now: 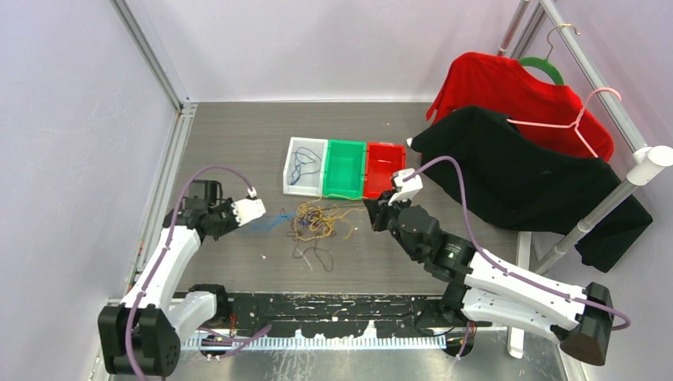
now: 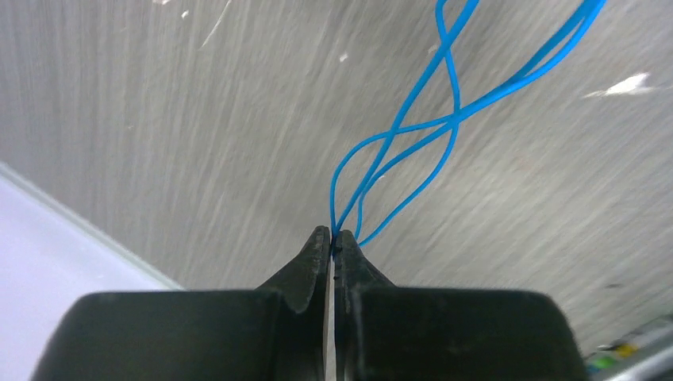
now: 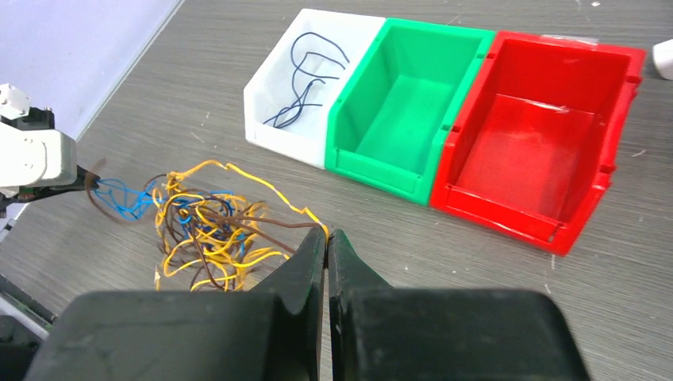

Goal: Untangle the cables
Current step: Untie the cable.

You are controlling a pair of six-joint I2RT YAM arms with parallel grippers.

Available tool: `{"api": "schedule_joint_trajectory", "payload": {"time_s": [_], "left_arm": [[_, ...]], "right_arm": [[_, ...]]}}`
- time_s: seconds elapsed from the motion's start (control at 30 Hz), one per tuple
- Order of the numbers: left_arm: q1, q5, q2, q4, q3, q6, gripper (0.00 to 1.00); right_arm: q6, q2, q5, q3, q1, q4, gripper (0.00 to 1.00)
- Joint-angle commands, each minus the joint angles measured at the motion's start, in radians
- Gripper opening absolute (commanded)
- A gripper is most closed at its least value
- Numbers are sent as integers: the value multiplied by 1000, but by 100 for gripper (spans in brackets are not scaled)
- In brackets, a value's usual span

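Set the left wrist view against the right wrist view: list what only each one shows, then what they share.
Left wrist only: the pinch itself up close, the left hand shut on loops of the blue cable.
Right wrist only: the right hand shut on the orange-yellow and brown tangle, plus the white bin holding a dark cable, the green bin and the red bin.
Shared: the blue cable, the left hand and the grey table.

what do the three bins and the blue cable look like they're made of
The white bin, green bin and red bin: probably moulded plastic, smooth, slightly glossy, with sheen on their walls. The blue cable: likely plastic-coated wire, smooth, holding springy loops; core not visible.
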Motion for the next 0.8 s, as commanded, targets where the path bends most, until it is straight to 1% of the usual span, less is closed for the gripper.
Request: {"api": "schedule_joint_trajectory", "payload": {"time_s": [0.0, 0.07, 0.13, 0.3, 0.37, 0.4, 0.47, 0.53, 0.57, 0.6, 0.63, 0.67, 0.7, 0.77], "left_arm": [[140, -59, 15, 78, -32, 183, 0], [197, -72, 21, 130, -77, 273, 0], [243, -79, 38, 193, -104, 331, 0], [322, -102, 178, 263, -68, 372, 0], [329, -89, 227, 234, -27, 355, 0], [330, -72, 239, 216, -5, 333, 0], [329, -12, 242, 150, 41, 307, 0], [323, 59, 229, 59, 84, 305, 0], [315, 86, 220, 10, 110, 304, 12], [307, 119, 211, -48, 136, 301, 33], [300, 155, 203, -122, 171, 302, 58], [294, 192, 198, -193, 205, 312, 88], [283, 224, 197, -262, 247, 310, 99], [234, 275, 201, -390, 336, 274, 100]], "right_arm": [[-26, -77, 71, 53, -35, -44, 1], [-26, -89, 70, 59, -34, -70, 1], [-27, -103, 81, 60, -35, -87, 1], [-31, -117, 114, 68, -37, -132, 1], [-21, -117, 88, 71, -38, -145, 2], [-10, -113, 62, 71, -39, -149, 4], [13, -97, -3, 70, -37, -146, 7], [40, -70, -87, 65, -38, -126, 7], [57, -50, -127, 61, -39, -106, 7], [75, -31, -169, 57, -39, -86, 7], [93, -14, -203, 52, -39, -61, 7], [112, 8, -258, 50, -39, -26, 7], [129, 27, -291, 50, -40, -4, 7], [147, 66, -338, 54, -39, 38, 6]]}}
